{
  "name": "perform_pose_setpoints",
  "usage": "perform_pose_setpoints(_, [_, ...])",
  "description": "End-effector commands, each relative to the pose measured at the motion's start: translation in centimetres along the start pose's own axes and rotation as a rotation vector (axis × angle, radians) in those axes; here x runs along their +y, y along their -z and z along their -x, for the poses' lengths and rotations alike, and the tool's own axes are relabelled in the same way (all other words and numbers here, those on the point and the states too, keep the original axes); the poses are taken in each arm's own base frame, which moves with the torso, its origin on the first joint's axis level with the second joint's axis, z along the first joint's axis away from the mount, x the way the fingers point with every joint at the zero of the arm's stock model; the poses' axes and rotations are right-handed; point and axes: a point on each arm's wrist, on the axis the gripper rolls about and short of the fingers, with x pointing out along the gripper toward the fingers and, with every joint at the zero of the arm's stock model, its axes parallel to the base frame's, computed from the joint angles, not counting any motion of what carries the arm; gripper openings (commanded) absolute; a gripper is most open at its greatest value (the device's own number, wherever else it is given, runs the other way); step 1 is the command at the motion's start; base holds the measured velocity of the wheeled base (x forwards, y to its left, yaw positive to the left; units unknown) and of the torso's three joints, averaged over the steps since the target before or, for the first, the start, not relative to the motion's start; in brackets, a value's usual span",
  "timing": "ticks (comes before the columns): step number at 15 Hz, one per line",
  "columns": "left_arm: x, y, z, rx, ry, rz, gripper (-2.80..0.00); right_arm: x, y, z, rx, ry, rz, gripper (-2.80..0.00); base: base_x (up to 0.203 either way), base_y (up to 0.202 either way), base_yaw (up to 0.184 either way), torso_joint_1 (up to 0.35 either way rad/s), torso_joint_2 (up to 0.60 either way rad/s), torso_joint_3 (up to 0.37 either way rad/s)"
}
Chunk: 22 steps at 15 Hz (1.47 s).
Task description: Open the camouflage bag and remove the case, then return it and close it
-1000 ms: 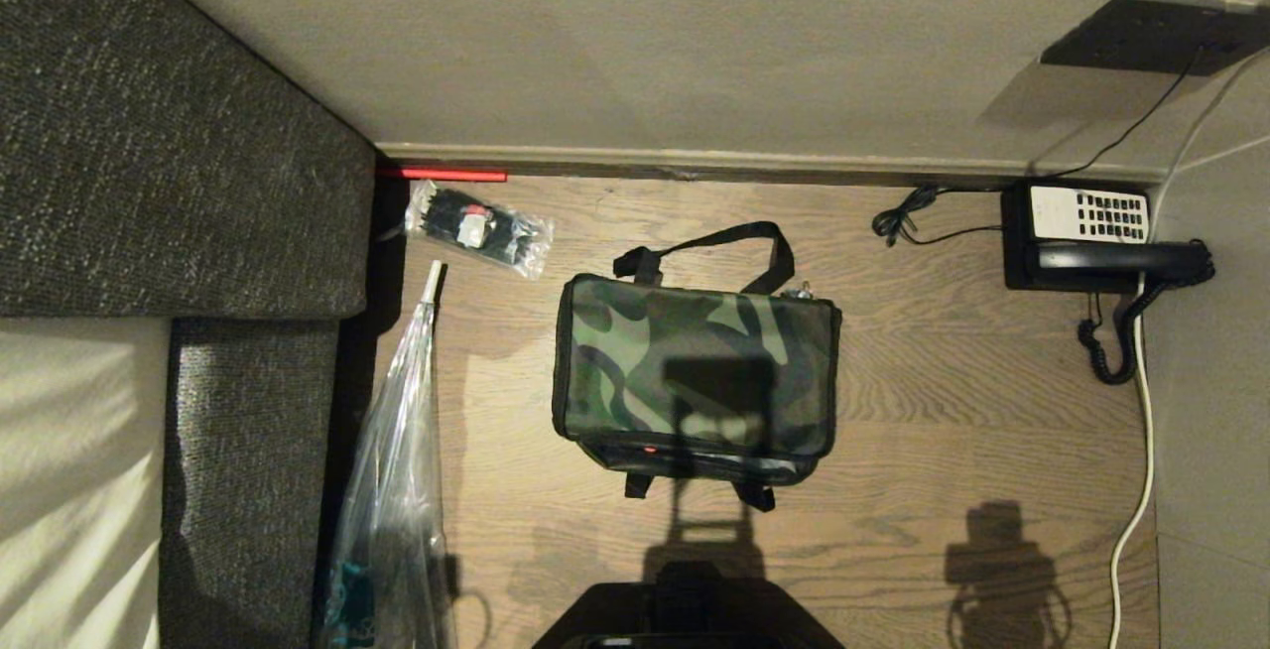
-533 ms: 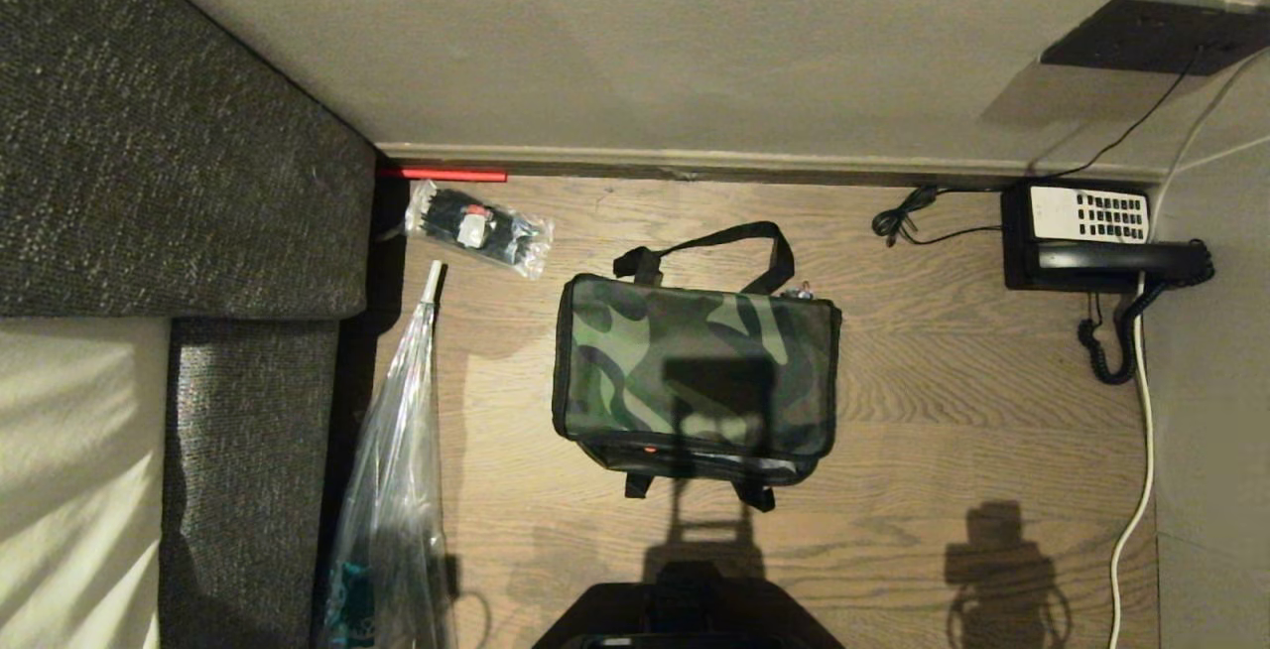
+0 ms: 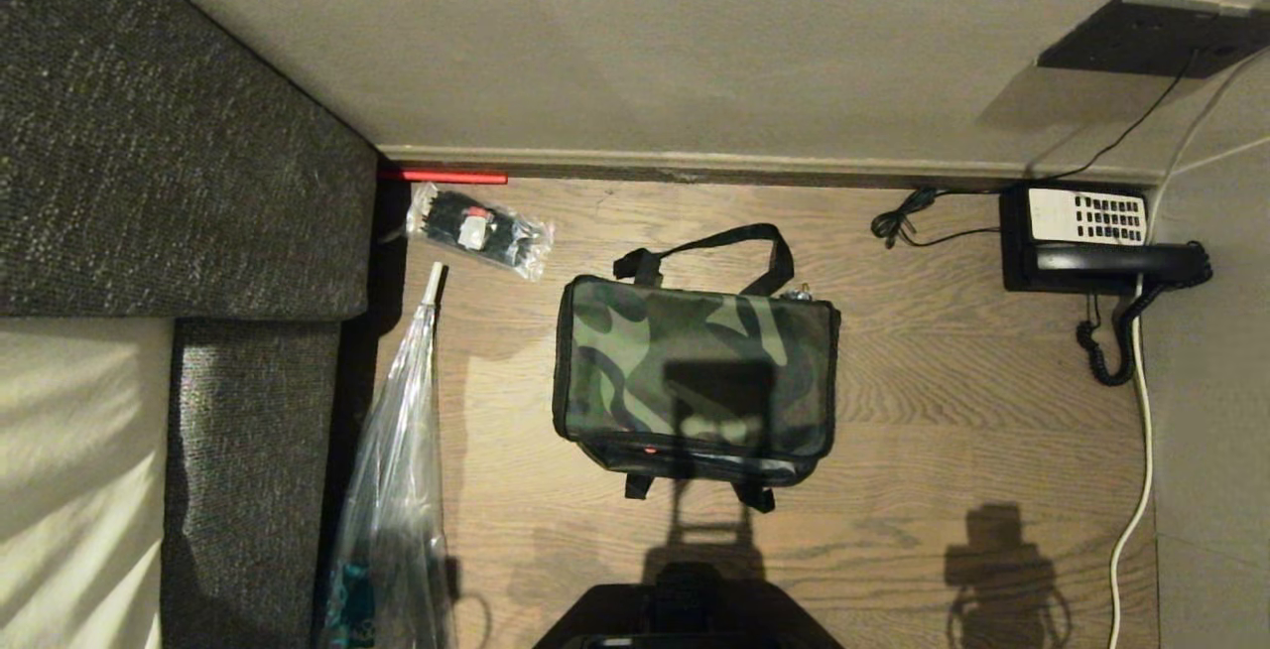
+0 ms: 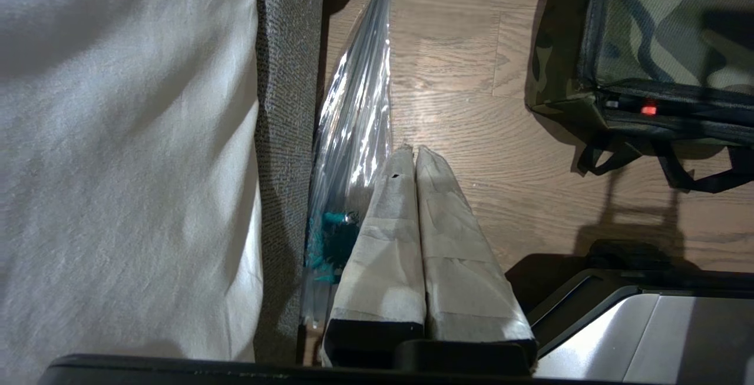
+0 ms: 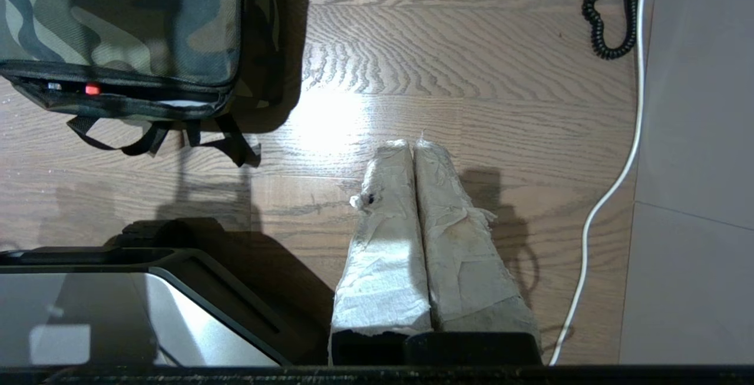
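Nothing on the floor has shifted since the earlier frames; only the view has nudged a little, and both arms hang parked. Left gripper (image 4: 415,152) has its taped fingers pressed together, holding nothing, and so does the right gripper (image 5: 412,146). Between them, ahead of both, the camouflage bag (image 3: 695,371) lies closed on the wooden floor (image 3: 943,381) (its carry strap toward the wall, its buckle straps toward the robot). Its long axis runs side to side across the robot's front. Neither arm looks clearly nearer. No case is visible
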Motion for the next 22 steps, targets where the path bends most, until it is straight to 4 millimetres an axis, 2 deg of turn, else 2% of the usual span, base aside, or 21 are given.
perform_pose_setpoints(1, [0.0, 0.04, -0.01, 0.001, -0.002, 0.001, -2.8, 0.0, -0.01, -0.04, 0.005, 0.0, 0.001, -2.8, 0.0, 0.0, 0.0, 0.002, 0.01, 0.129])
perform_pose_setpoints(22, [0.0, -0.01, 0.0, -0.003, 0.0, 0.002, -2.8, 0.0, -0.01, -0.04, 0.005, 0.0, 0.001, -2.8, 0.0, 0.0, 0.0, 0.002, 0.0, 0.2])
